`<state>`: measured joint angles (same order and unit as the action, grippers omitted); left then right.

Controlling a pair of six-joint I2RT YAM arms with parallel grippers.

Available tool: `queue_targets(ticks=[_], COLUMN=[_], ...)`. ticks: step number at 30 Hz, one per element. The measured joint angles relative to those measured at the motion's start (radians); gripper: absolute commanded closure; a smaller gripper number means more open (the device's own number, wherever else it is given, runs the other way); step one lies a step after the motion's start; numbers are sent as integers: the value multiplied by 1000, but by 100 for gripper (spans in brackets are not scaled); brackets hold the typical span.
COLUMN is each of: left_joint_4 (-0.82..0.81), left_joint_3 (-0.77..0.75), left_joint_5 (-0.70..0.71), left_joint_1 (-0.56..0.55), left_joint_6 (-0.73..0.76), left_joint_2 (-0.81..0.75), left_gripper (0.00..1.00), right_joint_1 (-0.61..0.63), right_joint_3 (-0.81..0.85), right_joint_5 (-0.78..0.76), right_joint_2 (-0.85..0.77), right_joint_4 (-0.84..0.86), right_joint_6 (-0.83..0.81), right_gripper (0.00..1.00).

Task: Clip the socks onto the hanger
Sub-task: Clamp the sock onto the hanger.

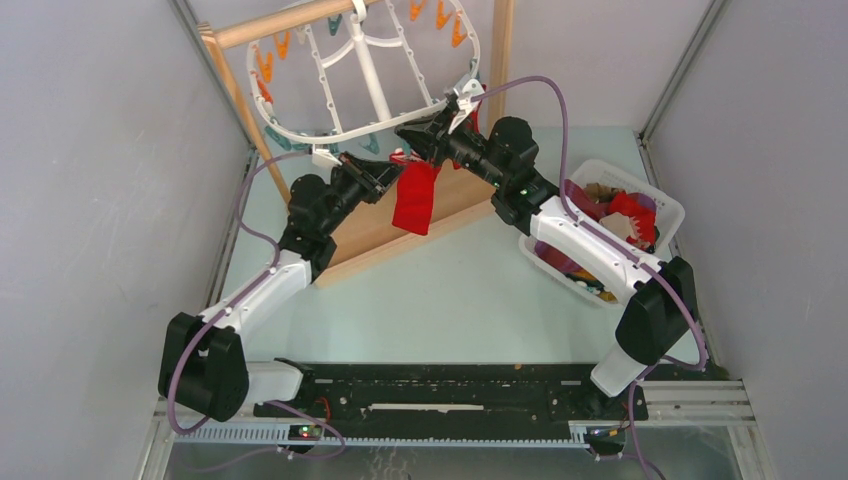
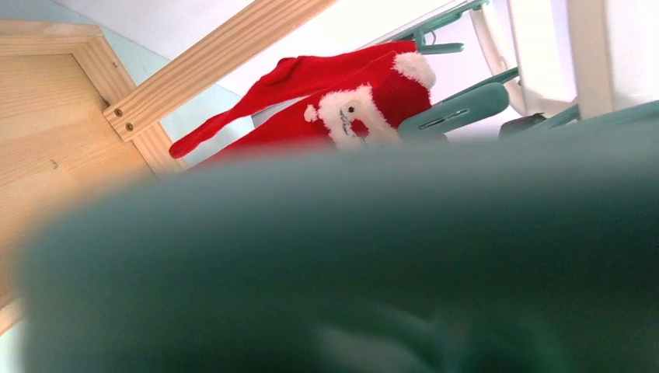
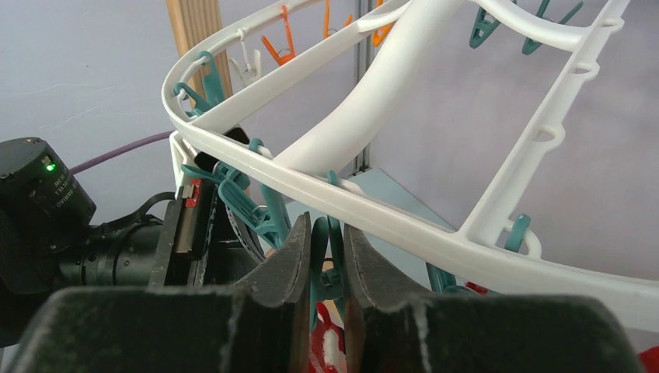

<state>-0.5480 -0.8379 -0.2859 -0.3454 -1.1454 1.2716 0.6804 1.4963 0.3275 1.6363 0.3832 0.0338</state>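
Fingers [image 3: 284, 260] of the right gripper [image 3: 325, 227] stand almost together, pinching 1 teal clothespin [image 3: 322, 268] that dangles from the near rim of the hanger [image 3: 373, 214]. Directly under that clothespin, low between the fingers, a patch of the red sock [image 3: 319, 350] shows.

From above, the red sock [image 1: 415, 198] hangs in front of the wooden stand [image 1: 440, 215]. Its top edge lies between the 2 grippers: the left gripper [image 1: 385, 180] is at its upper left corner and the right gripper [image 1: 412, 140] just above it, under the hanger [image 1: 340, 137].

The left gripper is fully closed. A blurred teal shape [image 2: 334, 264] fills its wrist view, so whether it grips anything cannot be told. Beyond the blur the red sock [image 2: 365, 85] shows a white Santa face. Other socks [image 1: 625, 212] lie in the basket [image 1: 650, 189], well apart.
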Motion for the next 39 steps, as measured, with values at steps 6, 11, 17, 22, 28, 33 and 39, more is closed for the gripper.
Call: queue_targets(ticks=[6, 11, 17, 22, 28, 33, 39], left_joint_4=[0, -3, -3, -5, -10, -11, -11], left_joint_3=[-18, -21, -21, -21, -21, -21, -21], left_joint_5=[-8, -18, -36, -40, -44, -51, -57], left_joint_1=[0, 1, 1, 1, 1, 1, 1], left_joint_6=[-8, -10, -18, -29, -34, -34, -34], left_joint_2=[0, 0, -5, -12, -21, -23, -23], left_gripper=[100, 100, 100, 100, 100, 100, 99], right_joint_1=[0, 0, 0, 0, 0, -2, -5], right_joint_3=[-2, -2, -2, -3, -6, -7, -7], right_joint_5=[1, 0, 0, 1, 2, 28, 76], right_joint_2=[0, 0, 0, 0, 0, 0, 0], right_joint_4=[3, 3, 3, 4, 8, 9, -27], right_joint_6=[-8, -10, -13, -34, -51, -52, -45], right_gripper=[86, 86, 86, 86, 77, 57, 43])
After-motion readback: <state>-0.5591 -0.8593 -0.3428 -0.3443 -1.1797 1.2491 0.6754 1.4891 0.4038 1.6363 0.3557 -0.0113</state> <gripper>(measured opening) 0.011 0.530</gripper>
